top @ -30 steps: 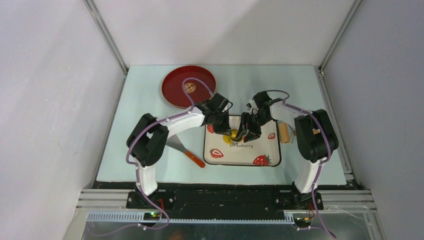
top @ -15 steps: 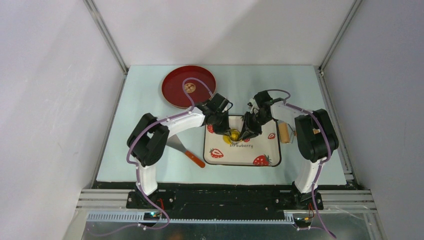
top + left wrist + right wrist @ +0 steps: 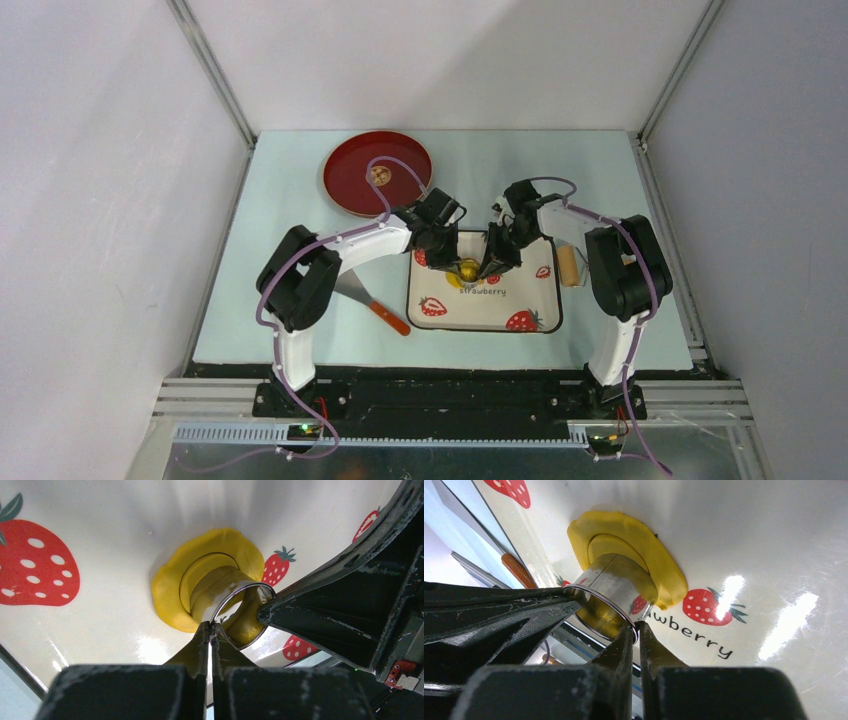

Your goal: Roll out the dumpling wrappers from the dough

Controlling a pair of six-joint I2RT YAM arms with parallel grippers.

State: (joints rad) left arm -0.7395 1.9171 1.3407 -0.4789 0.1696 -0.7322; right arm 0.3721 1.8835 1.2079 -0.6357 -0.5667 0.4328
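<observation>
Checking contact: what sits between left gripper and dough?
A ring cutter, its rim pinched in the left gripper, standing on the dough; left wrist view.

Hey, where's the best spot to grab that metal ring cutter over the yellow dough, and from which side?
Pinch the ring cutter by its thin top rim, one finger inside the wall and one outside, coming down from above. It is a short open tube standing on the dough, so only the rim is free. The left gripper and right gripper each pinch that rim, on opposite sides.
</observation>
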